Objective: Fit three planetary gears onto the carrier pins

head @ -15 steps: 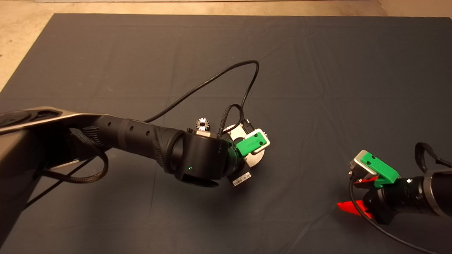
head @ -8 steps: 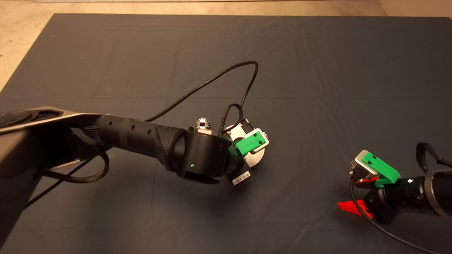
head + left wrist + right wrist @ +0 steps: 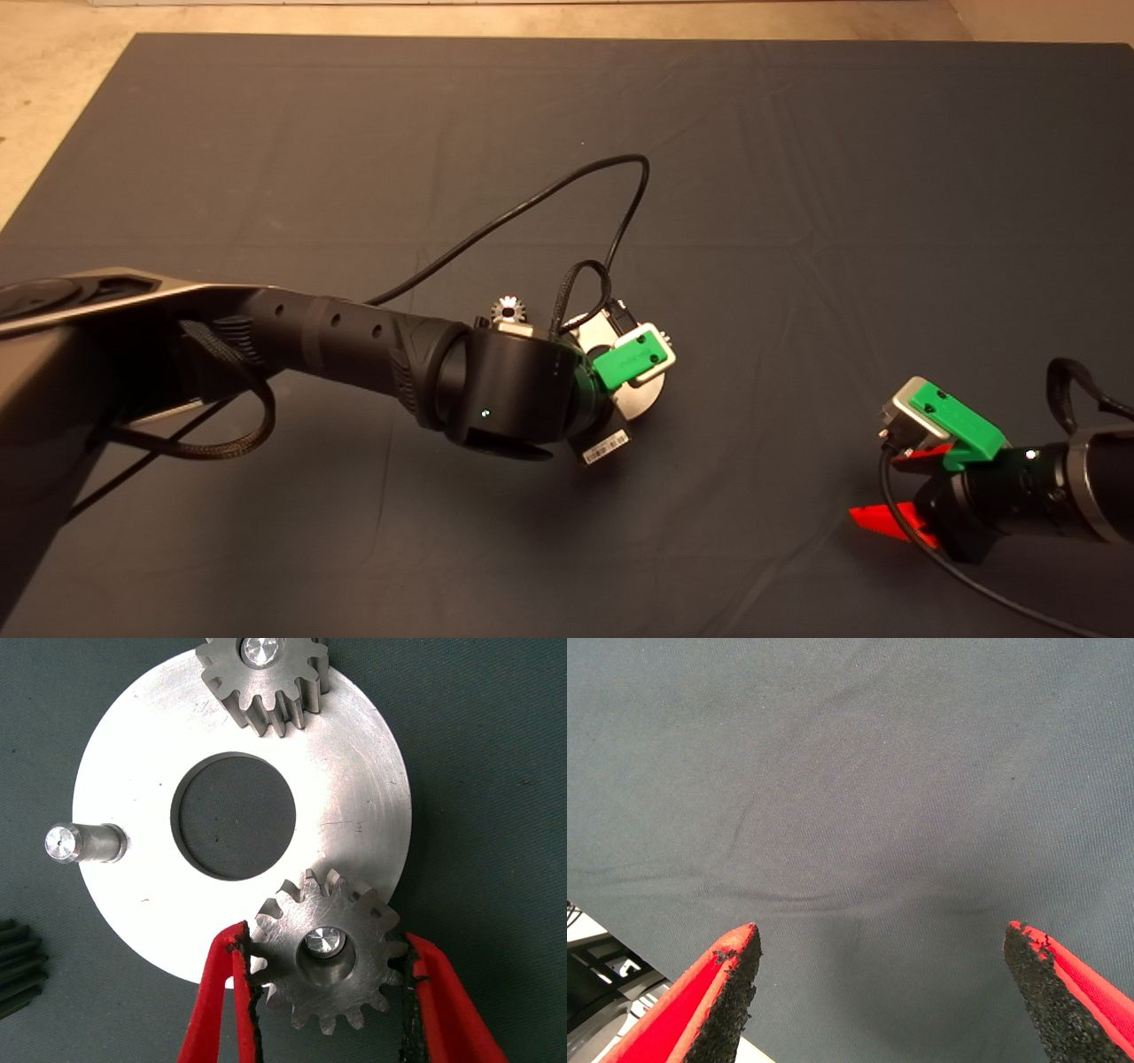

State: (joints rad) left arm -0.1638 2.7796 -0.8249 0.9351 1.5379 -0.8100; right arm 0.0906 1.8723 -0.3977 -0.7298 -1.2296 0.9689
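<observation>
The shiny steel disc (image 3: 354, 753) lies on the mat under my left gripper (image 3: 326, 935). One planetary gear (image 3: 261, 673) sits on a carrier pin at the disc's far rim. A second gear (image 3: 328, 966) sits over another pin, whose top shows in its bore, and both red fingers' pads touch its teeth. The third pin (image 3: 75, 842) is bare. The third gear (image 3: 508, 308) lies on the mat beside the disc (image 3: 640, 400), partly behind the left wrist. The left gripper (image 3: 631, 359) hovers over the disc. My right gripper (image 3: 873, 486) is parked at the lower right, open and empty (image 3: 881, 935).
A black cable (image 3: 567, 190) loops from the left wrist over the mat behind the disc. The mat's far edge meets a pale floor (image 3: 53, 106) at the upper left. The third gear's edge shows in the left wrist view (image 3: 13, 966).
The left arm has shifted very slightly toward the loose gear and now covers a little more of it. The right gripper has barely moved. The disc has not moved.
</observation>
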